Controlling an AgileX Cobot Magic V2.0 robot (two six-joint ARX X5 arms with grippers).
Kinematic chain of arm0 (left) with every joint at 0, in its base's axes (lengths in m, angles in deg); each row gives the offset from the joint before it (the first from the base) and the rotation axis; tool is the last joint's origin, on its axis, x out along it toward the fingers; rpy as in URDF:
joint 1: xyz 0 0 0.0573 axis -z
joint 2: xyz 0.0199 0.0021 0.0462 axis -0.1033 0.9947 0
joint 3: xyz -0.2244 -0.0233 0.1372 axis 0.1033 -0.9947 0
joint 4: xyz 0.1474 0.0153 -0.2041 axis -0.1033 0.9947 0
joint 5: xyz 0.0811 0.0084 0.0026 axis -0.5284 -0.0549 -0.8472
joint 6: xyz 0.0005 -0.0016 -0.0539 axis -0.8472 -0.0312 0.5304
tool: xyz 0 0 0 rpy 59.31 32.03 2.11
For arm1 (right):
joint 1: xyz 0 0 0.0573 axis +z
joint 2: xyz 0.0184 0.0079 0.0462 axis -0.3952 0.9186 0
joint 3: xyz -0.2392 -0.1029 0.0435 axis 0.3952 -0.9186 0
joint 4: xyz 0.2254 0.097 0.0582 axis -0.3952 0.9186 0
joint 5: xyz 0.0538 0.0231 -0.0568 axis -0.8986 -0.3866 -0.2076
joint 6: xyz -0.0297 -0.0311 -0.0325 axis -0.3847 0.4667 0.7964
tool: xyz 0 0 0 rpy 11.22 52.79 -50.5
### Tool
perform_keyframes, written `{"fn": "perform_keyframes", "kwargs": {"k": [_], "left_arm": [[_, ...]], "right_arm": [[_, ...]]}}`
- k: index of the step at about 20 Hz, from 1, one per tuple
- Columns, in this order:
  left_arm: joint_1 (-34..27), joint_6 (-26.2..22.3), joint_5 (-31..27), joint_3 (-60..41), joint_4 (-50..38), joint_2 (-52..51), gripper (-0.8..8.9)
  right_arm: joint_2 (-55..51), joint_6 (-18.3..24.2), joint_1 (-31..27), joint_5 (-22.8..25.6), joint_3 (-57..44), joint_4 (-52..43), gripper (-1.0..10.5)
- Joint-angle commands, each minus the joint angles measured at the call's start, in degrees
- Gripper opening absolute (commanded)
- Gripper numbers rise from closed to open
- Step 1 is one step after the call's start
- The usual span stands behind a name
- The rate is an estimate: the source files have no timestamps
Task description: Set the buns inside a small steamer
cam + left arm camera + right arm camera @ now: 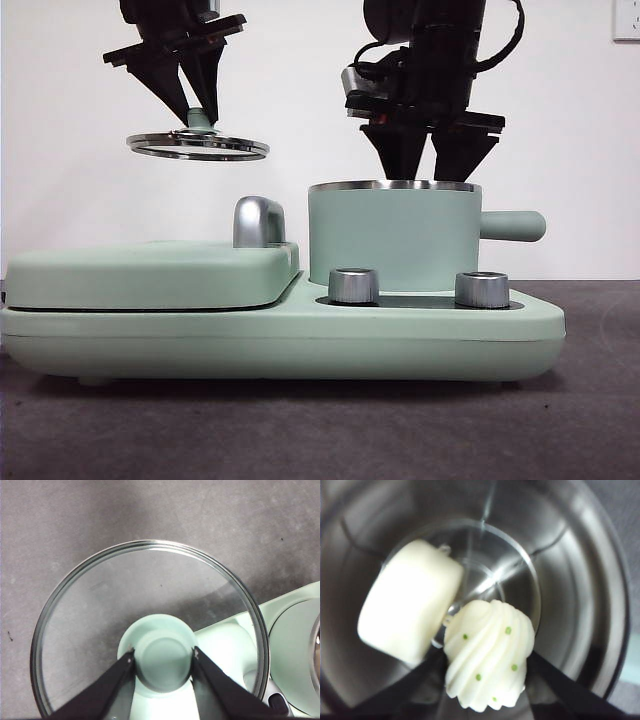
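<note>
The small steamer (395, 240), a mint-green pot with a steel rim, stands uncovered on the right of the cooker. Both buns are inside it: the smooth bun (410, 602) lies on the steel floor, and the ribbed bun with green dots (487, 645) leans beside it. My right gripper (487, 662) reaches down into the pot's mouth (430, 172), its jaws opening on either side of the ribbed bun. Up at the left, my left gripper (200, 112) is shut on the green knob (162, 662) of the steamer's glass lid (198, 146), which hangs level in the air.
The flat mint-green griddle lid (150, 275) with a chrome handle (258, 222) covers the cooker's left half. Two steel dials (353, 285) (481, 289) sit on the cooker base (280, 345). The steamer's side handle (512, 226) points right. Dark tabletop (75, 520) lies below the lid.
</note>
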Motion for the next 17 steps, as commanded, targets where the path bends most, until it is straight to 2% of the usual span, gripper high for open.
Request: {"fn": "perform_keyframes", "kwargs": {"k": [1, 7, 11, 17], "left_arm": [[0.22, 0.17, 0.09, 2.34, -0.9, -0.72, 1.13], [0.22, 0.2, 0.07, 2.34, -0.94, -0.72, 1.13], [0.22, 0.2, 0.09, 2.34, -0.98, -0.72, 1.13], [0.35, 1.44, 0.07, 2.32, -0.9, -0.72, 1.13]], "right_arm": [[1.09, 0.39, -0.07, 0.11, 1.29, -0.33, 3.3], [1.03, 0.39, -0.07, 0.02, 1.66, -0.26, 3.6], [-0.33, 0.44, -0.04, -0.11, 5.68, 3.45, 3.6], [-9.27, 0.46, -0.04, -0.33, 7.19, 10.86, 3.6]]}}
